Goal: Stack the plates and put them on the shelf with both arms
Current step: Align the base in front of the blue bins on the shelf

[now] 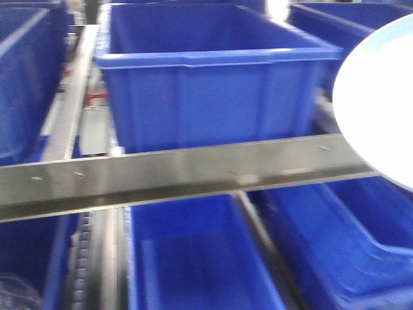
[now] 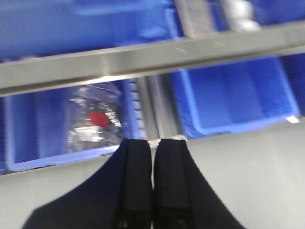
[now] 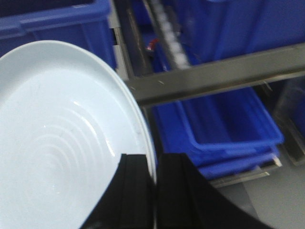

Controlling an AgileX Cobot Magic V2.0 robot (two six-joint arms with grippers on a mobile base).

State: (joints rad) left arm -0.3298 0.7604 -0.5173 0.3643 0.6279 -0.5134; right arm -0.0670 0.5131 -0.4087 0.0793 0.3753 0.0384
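- Plate (image 3: 52,143) is pinched at its rim by the right gripper (image 3: 155,179), held aloft before the shelf rail (image 3: 214,76) and blue crates (image 1: 213,77).
- Left gripper (image 2: 152,181) is clenched on nothing, fingers together.
- Only one plate is visible; stacking cannot be confirmed, and shelving remains outstanding.

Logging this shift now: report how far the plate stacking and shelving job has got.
Nothing looks finished. In hand: the right gripper has its jaws clamped on the rim of one plate, held up in front of the shelf rail and blue crates. The left gripper is shut and empty. Left: no second plate is in view, so stacking and shelving both remain.
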